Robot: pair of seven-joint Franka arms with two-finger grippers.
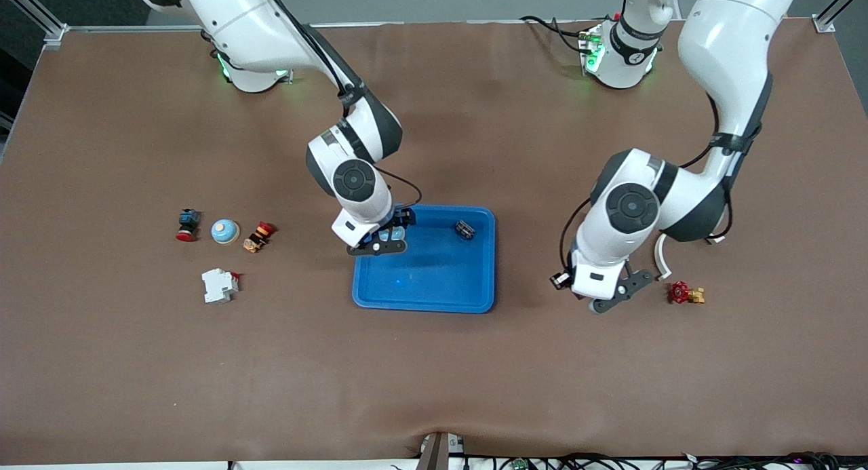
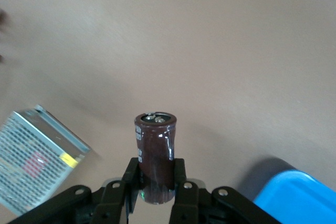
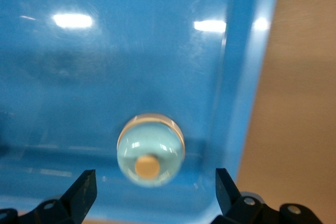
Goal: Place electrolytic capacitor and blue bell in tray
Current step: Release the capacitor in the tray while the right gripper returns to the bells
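Note:
The bright blue tray lies mid-table. My right gripper hangs open over the tray's corner toward the right arm's end. In the right wrist view a pale blue bell with a tan button sits on the tray floor by the rim, between the spread fingers of the right gripper and untouched. My left gripper is over bare table beside the tray, toward the left arm's end. The left gripper is shut on a dark brown electrolytic capacitor, held upright; a tray corner shows nearby.
A small dark part lies in the tray. Toward the right arm's end sit a second blue bell, a red-capped button, an orange-red switch and a white breaker. A red valve lies by the left gripper. A grey mesh box is close.

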